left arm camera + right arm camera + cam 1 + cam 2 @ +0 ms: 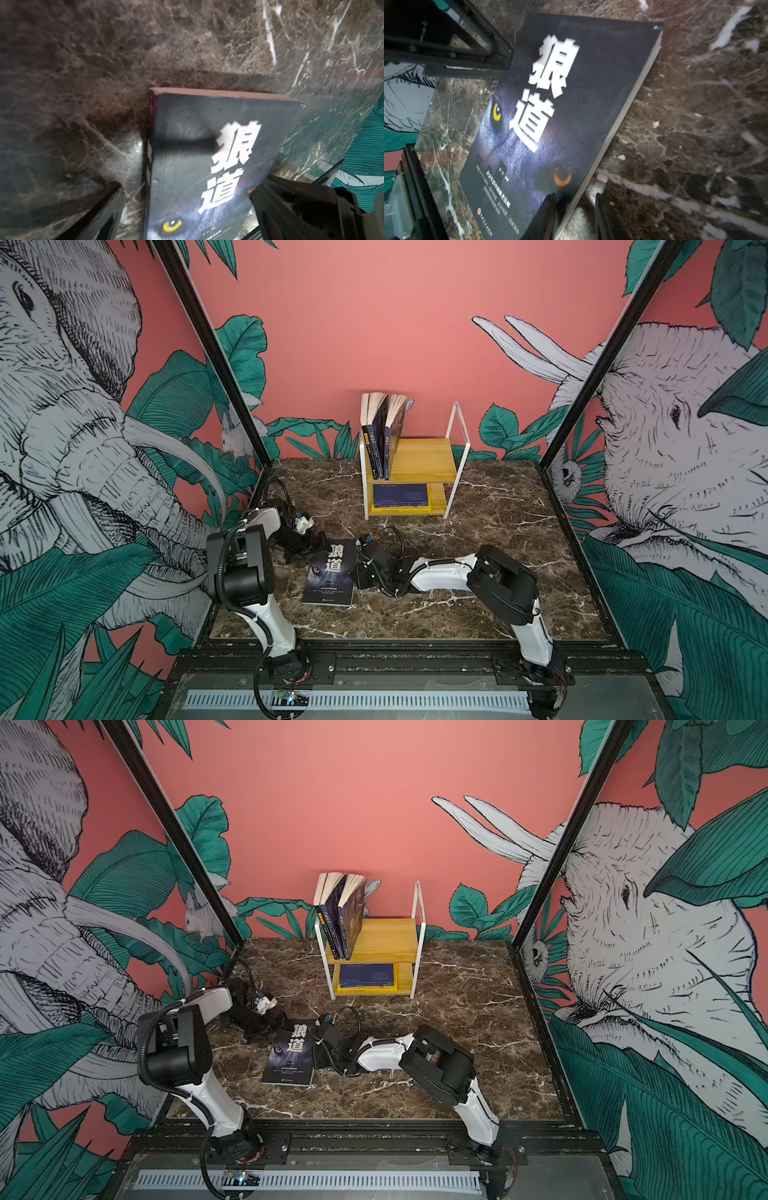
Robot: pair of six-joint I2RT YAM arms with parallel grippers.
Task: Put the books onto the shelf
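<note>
Right wrist view: the black wolf-eye book [560, 104] lies flat, cover up, on the marble table [695, 104]. My right gripper [575, 199] straddles its page edge, fingers narrowly apart, not yet pinching. My left gripper [189, 186] is spread wide at the book's far spine-side corner. In both top views, the shelf [424, 456] stands well behind, holding upright books [380, 435] above and a flat navy book [400, 494] below.

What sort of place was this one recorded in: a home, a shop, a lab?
Most likely a staged robot test booth: a marble-look tabletop boxed in by black frame posts and printed elephant-and-leaf wall panels, with the left arm and right arm mounted on a rail at its front.
</note>
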